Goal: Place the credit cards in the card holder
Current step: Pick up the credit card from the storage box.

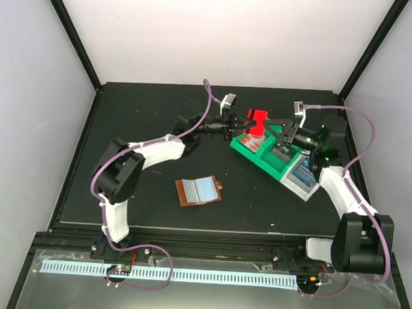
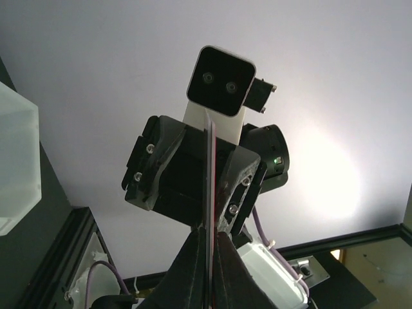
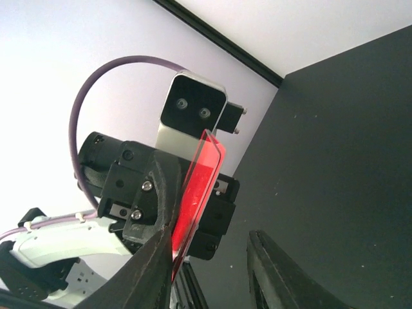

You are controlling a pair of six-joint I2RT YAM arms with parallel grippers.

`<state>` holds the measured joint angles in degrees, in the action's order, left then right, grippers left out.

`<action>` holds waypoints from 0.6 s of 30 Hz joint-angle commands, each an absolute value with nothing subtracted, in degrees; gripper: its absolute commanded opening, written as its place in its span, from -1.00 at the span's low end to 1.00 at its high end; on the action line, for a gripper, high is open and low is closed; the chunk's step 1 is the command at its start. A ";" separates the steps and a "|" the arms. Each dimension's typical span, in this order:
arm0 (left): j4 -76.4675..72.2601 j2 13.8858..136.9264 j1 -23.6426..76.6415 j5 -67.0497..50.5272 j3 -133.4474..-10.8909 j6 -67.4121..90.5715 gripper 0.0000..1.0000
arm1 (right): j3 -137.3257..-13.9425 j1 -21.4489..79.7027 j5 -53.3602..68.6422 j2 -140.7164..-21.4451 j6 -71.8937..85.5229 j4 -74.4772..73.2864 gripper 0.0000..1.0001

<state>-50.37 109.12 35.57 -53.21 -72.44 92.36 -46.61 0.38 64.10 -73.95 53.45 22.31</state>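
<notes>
Left gripper point(image 1: 244, 122) is clenching a red credit card point(image 1: 259, 117) at one o'clock above the green bin point(image 1: 250, 151). Right gripper point(image 1: 273, 124) is standing released at the card's other end, with the grey bin point(image 1: 306, 181) crowding three o'clock. Card holder point(image 1: 199, 191) is lying open at centre, with open table point(image 1: 135, 199) lying toward nine.
</notes>
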 commanded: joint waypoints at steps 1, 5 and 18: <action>-57.62 105.43 34.96 -51.53 -72.71 94.04 -0.97 | -44.07 0.87 66.87 -72.18 55.94 26.37 -0.32; -57.78 105.00 34.94 -51.35 -72.47 94.04 -0.97 | -43.78 0.93 66.67 -71.57 56.18 26.37 -0.32; -60.53 104.43 34.87 -51.68 -71.57 95.28 -0.97 | -42.45 1.04 65.37 -70.21 58.05 27.20 -0.31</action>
